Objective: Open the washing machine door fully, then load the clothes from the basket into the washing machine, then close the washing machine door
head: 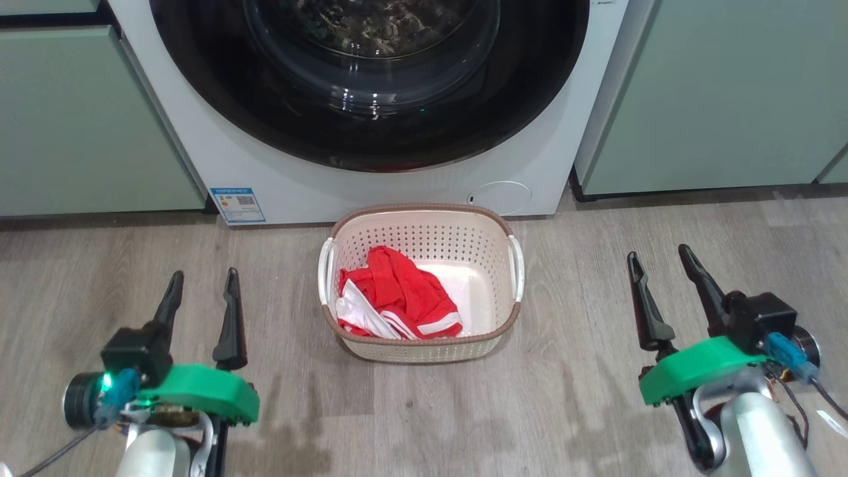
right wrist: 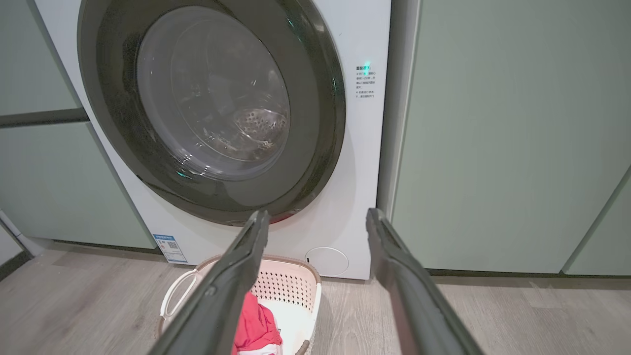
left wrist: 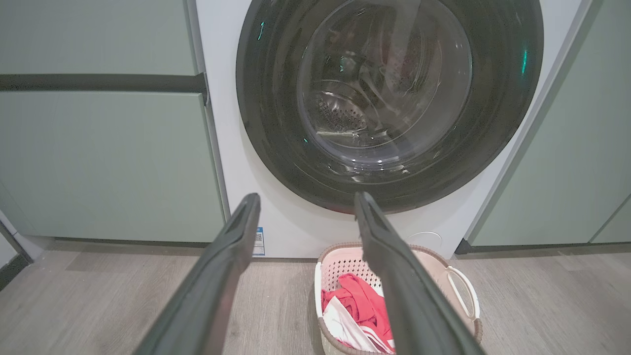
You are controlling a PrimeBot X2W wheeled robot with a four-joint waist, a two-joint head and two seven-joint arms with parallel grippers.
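Observation:
The white washing machine (head: 278, 179) faces me with its round door (head: 212, 86) closed: a glossy black ring around a clear glass bowl. On the floor before it stands the cream basket (head: 424, 228), holding the red clothes (head: 397, 295) with white stripes. My left gripper (head: 204, 286) hangs open at the lower left, well left of the basket. My right gripper (head: 661, 260) is open at the lower right, well right of it. The left wrist view has the door (left wrist: 266, 98), basket (left wrist: 461, 286) and clothes (left wrist: 357, 301). The right wrist view has the door (right wrist: 108, 98) and basket (right wrist: 291, 283).
Pale green cabinets (head: 86, 119) flank the machine on the left, and more cabinets (head: 722, 93) on the right. A blue sticker (head: 237, 204) and a round cap (head: 500, 197) sit low on the machine's front. Grey wood-look floor (head: 583, 411) spreads around the basket.

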